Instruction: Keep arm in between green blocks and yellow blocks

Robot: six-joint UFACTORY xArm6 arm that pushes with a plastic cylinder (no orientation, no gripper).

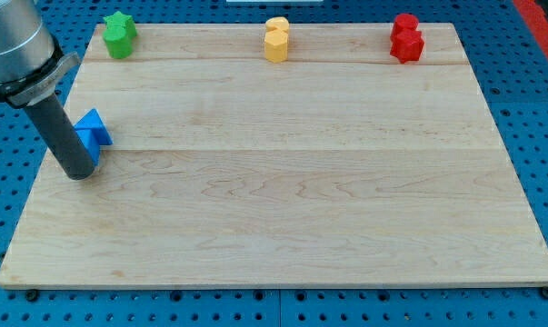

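Observation:
A green star-shaped block [119, 34] sits at the board's top left corner. A yellow block [275, 39] of rounded, stacked shape sits at the top edge near the middle. My tip [80, 173] rests on the board at the view's left side, far below the green block and far to the left of the yellow one. It touches the left side of a blue block [94, 132], which the rod partly hides.
A red block [406, 37] stands at the board's top right. The wooden board [283, 200] lies on a blue perforated table; its left edge runs just left of my tip.

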